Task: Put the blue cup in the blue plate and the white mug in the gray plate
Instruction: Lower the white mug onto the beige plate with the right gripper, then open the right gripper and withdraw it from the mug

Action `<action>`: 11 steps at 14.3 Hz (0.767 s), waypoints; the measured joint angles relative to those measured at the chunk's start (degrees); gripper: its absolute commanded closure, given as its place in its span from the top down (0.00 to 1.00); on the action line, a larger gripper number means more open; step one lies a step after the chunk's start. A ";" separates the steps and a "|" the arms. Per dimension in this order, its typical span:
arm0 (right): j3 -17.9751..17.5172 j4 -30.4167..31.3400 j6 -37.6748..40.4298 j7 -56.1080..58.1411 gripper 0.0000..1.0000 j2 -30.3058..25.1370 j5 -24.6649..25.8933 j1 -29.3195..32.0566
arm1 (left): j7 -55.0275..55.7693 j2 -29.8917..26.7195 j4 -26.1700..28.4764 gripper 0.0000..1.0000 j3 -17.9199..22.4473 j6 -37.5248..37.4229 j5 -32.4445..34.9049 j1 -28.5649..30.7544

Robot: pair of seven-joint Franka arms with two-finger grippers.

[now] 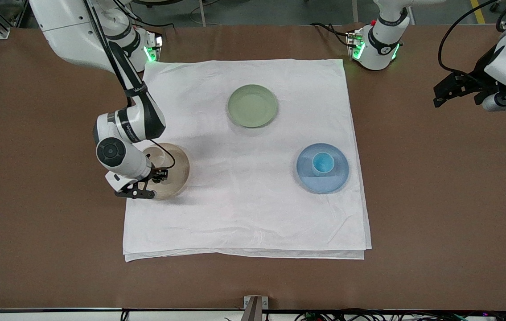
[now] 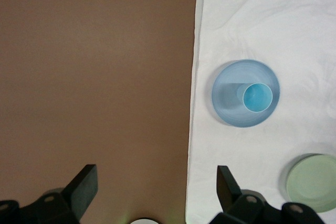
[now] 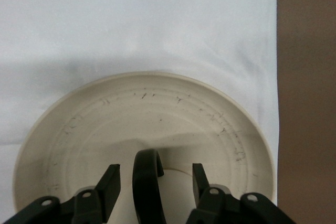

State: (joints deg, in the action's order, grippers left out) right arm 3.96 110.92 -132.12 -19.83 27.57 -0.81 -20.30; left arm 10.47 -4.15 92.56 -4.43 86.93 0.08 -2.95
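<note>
**White Mug on Gray Plate, Right Gripper Spread Around Its Handle**

Reference landmark: the white cloth (image 1: 246,156), which is lying spread across the middle of the brown table (image 1: 435,200).

1. Right arm. The right gripper (image 1: 139,189) is hanging low over the gray plate (image 1: 177,178), at the edge of the cloth toward the right arm's end of the table. In the right wrist view, its fingers (image 3: 108,184) are standing apart on either side of the dark loop handle of the white mug (image 3: 176,182), with a visible gap on each side, so the pincer is open and is gripping nothing.

2. White mug. The mug is sitting upright on the gray plate (image 3: 147,114); in the front view only a part of it (image 1: 157,156) is showing past the arm.

3. Left arm. The left arm is waiting off the cloth, over bare table toward its own end. The left gripper (image 1: 453,91) is empty, its fingers (image 2: 84,184) spread wide.

4. Blue cup. The blue cup (image 1: 322,163) is standing upright in the blue plate (image 1: 339,178), on the cloth near the edge toward the left arm's end.

5. Other item. A pale green plate (image 1: 252,106) is lying on the cloth, farther from the front camera than both other plates.
</note>
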 measured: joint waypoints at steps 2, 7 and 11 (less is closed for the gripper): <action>0.02 -0.23 0.40 0.00 1.00 -0.23 0.00 0.00 | 0.00 0.02 0.11 1.00 0.00 0.06 0.00 0.14; 0.45 -8.27 13.65 2.08 1.00 -1.65 0.12 0.55 | 0.00 0.02 0.26 1.00 0.02 0.06 0.00 0.34; 0.80 -14.49 22.87 11.80 1.00 -4.66 0.21 5.67 | 0.00 -0.28 0.25 1.00 0.01 0.05 0.00 0.33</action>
State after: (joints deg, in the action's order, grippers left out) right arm 4.76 96.43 -109.26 -8.03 22.91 -0.60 -14.63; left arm 10.47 -4.43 92.81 -4.42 86.98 0.08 -2.62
